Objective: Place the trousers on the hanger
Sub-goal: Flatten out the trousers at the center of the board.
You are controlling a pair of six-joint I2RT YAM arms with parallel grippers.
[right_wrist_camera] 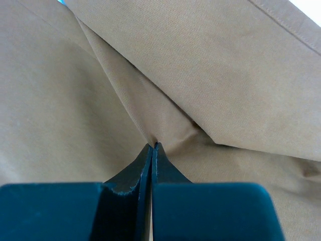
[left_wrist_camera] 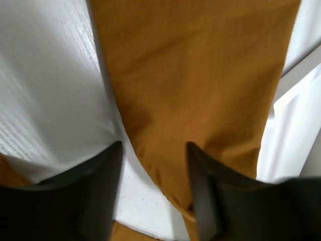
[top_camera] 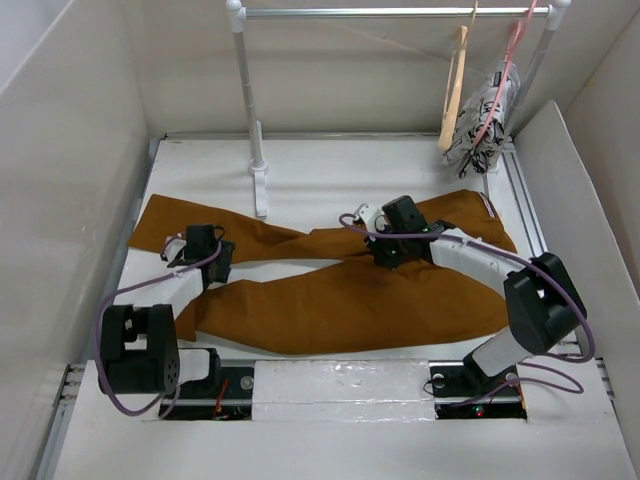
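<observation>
Near: left gripper (left_wrist_camera: 154, 150) is half open and closing, fingers set astride a trousers (top_camera: 340, 300) edge on the table (top_camera: 320, 170), nothing gripped. The right gripper (right_wrist_camera: 152, 146) is closed, with a thin fold apparently pinched at the tips. Trousers are spread flat, legs apart. Far back, the hanger (top_camera: 457, 85) is hung on the rail (top_camera: 380, 12). Risk: the thin pinch could be lost on lifting, and the cloth bunched by a one-sided pull.

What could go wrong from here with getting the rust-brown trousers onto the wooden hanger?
The right gripper appears to pinch only a small fold of the rust-brown fabric trousers; it may slip when lifted.
The left gripper is still closing over a leg edge, so a lift would be one-sided.
The light tan wooden hanger hangs close to a black-and-white patterned cloth; the two could tangle.
</observation>
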